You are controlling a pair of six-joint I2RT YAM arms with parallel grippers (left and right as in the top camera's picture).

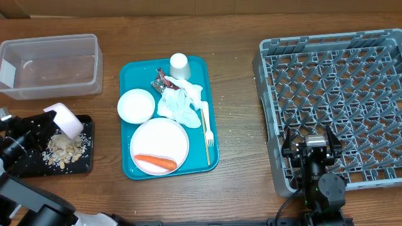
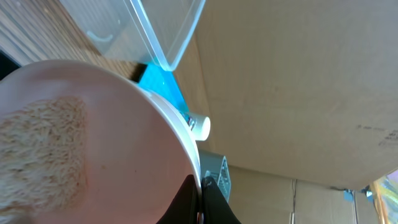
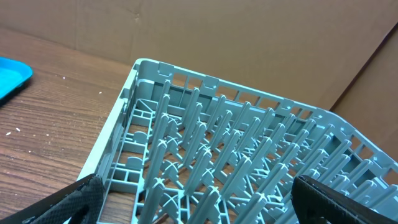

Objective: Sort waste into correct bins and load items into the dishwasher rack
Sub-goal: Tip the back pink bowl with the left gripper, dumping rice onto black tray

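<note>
Left side: the left gripper [image 1: 49, 114] is clamped on the rim of a small pale pink bowl [image 1: 64, 119]. This tilted bowl is held mouth-down over the black tray [image 1: 88, 164], a shallow matte rectangle at the table's [image 1: 239, 188] left edge. Pale, grainy crumbs [image 1: 65, 147] are heaped on that tray, and more are seen clinging inside the bowl from the left wrist. Whether the bowl's lip touches the heap cannot be determined. The clear tub [image 1: 50, 66], smooth-walled with rounded corners, stands just behind the black tray, a narrow strip of wood between them.

Centre: the teal tray [image 1: 124, 85] carries:
- a glossy round plate [image 1: 159, 138] with the carrot piece [image 1: 155, 162] on its near edge
- a second bowl [image 1: 135, 105]
- an upturned cup [image 1: 179, 65]
- crumpled napkins [image 1: 182, 100]
- a creased red-and-white wrapper [image 1: 162, 81]
- a slim fork [image 1: 207, 129] along the right rim

Bare wood is left open on both sides of this tray.

Right side: the grey rack [image 1: 333, 69], a moulded square grid of upright pegs, reaches the table's right edge. The right gripper [image 1: 312, 141] is held with fingers spread wide and empty above the rack's near-left corner. A cardboard wall [image 3: 249, 37] closes the far side.
</note>
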